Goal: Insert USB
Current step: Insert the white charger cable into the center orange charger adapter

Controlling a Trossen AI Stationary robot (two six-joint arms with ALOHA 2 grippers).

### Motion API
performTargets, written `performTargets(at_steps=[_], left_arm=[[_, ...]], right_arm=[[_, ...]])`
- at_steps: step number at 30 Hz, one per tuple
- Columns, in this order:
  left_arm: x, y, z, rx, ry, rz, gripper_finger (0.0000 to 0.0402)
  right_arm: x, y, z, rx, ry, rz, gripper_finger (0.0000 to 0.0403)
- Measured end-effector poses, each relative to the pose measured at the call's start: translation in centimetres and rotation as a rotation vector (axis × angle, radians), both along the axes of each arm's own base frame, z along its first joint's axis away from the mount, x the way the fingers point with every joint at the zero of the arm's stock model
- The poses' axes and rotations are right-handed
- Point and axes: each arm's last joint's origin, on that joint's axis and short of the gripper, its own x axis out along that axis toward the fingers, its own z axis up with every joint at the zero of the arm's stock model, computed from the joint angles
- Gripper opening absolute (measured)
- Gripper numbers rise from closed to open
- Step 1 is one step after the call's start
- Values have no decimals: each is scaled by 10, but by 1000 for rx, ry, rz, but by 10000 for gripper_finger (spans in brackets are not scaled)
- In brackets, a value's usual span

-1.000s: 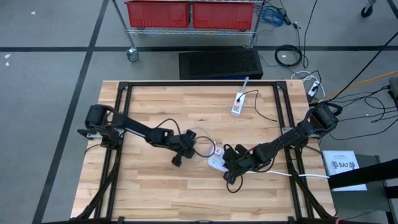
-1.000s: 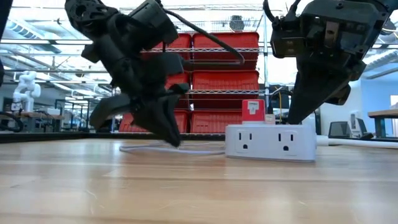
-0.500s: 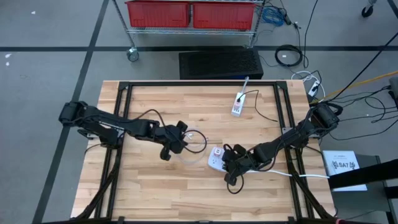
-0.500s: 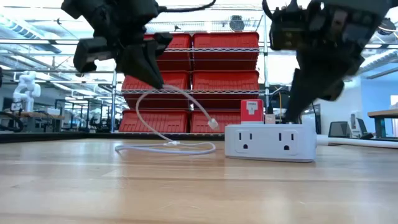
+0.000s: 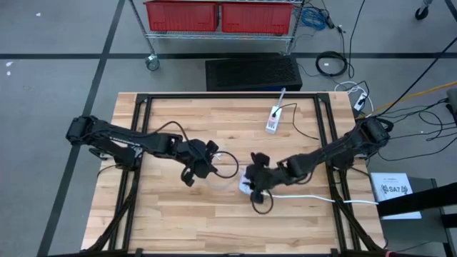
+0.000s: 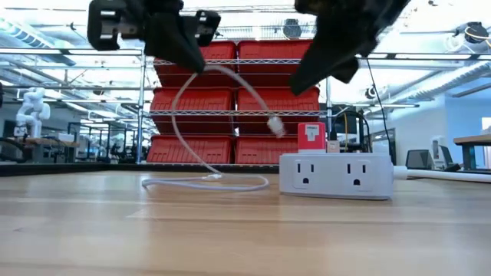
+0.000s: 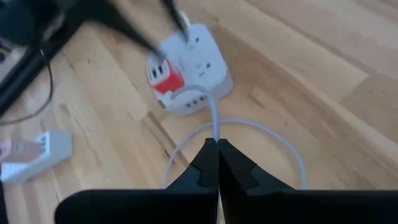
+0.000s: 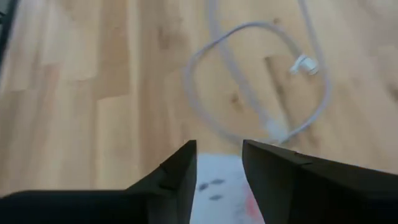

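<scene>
A white power strip [image 6: 335, 175] with a small red block [image 6: 311, 136] on its top lies on the wooden table. It also shows in the left wrist view [image 7: 189, 65]. My left gripper [image 6: 192, 63] is shut on a white USB cable [image 6: 180, 107] above the table, to the strip's left in the high view [image 5: 195, 169]. The cable's plug end [image 6: 275, 123] hangs in the air near the strip. My right gripper [image 5: 255, 173] is open above the strip, whose top [image 8: 217, 180] shows between the fingers. My left gripper pinches the white cable [image 7: 216, 132] between its two shut fingers, some way back from the plug end. The fingers point slantwise down. The plug end hangs free in the air, and the rest of the cable lies in a loop [image 6: 207, 184] on the table.
A second small white power strip [image 5: 273, 119] lies near the table's far edge. The strip's own white cord [image 5: 314, 198] runs toward the table's right edge. Red bins on a shelf [image 6: 253, 100] stand beyond the table.
My left gripper has risen from the table with the cable. The plug end has lifted clear and now arcs toward the strip, while the loop has stayed on the table. My right gripper has risen and gone toward the table's left, over the strip.
</scene>
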Motion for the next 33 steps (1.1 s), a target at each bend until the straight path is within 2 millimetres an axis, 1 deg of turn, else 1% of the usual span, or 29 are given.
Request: performTargets(at_steps=[4, 8, 14, 24, 26, 28, 33], left_arm=[[2, -1, 6, -1, -15, -27, 0], [1, -1, 8, 1, -9, -30, 0], [2, 0, 8, 0, -11, -26, 0], [2, 1, 8, -5, -14, -20, 0], [2, 1, 8, -5, -15, -19, 0], [2, 1, 8, -6, -14, -19, 0], [1, 1, 7, -22, 0, -3, 0]], right_arm=[[8, -19, 2, -73, -11, 25, 133], [12, -29, 3, -90, -18, 80, 143], [20, -34, 1, -74, -46, 171, 145], [30, -43, -12, -99, -27, 174, 141], [33, -45, -14, -99, -16, 175, 130], [37, -46, -12, -107, -21, 194, 110], [44, -43, 7, -162, -48, 249, 17]])
